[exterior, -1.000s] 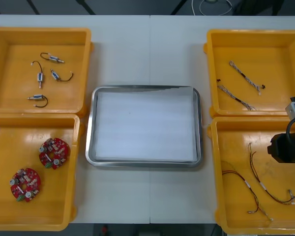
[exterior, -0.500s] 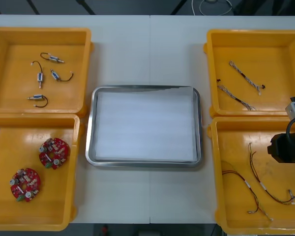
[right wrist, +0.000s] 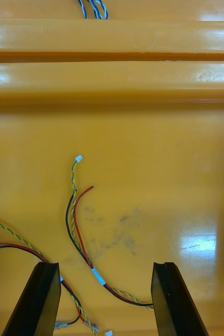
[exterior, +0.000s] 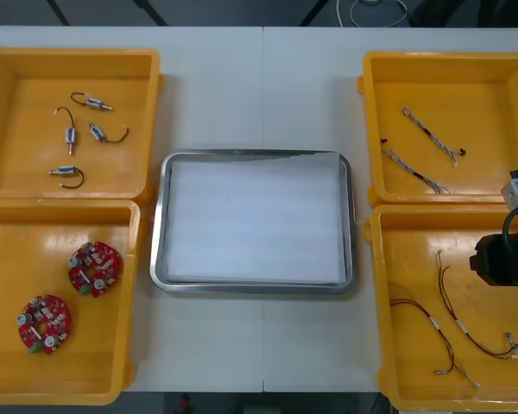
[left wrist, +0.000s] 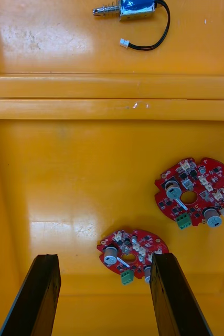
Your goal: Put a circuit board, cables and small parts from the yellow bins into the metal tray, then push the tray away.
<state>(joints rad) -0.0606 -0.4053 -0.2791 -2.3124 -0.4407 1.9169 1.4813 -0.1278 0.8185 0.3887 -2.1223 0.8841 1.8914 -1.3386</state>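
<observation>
The tray (exterior: 257,156) lies bare and white inside, free from above, and the table (exterior: 259,86) beyond its far rim is bare too, like the narrow strips between it and the bins (exterior: 368,129) on either side. A reach from bin to tray must clear the bin's inner wall, and on each side the two bins touch, their rims making a double ridge. The right gripper (right wrist: 104,268) hangs over the near right bin, fingers apart, a cable (right wrist: 97,275) crossing the gap; the left gripper (left wrist: 104,262), fingers apart too, has a board (left wrist: 132,252) lying between them.
</observation>
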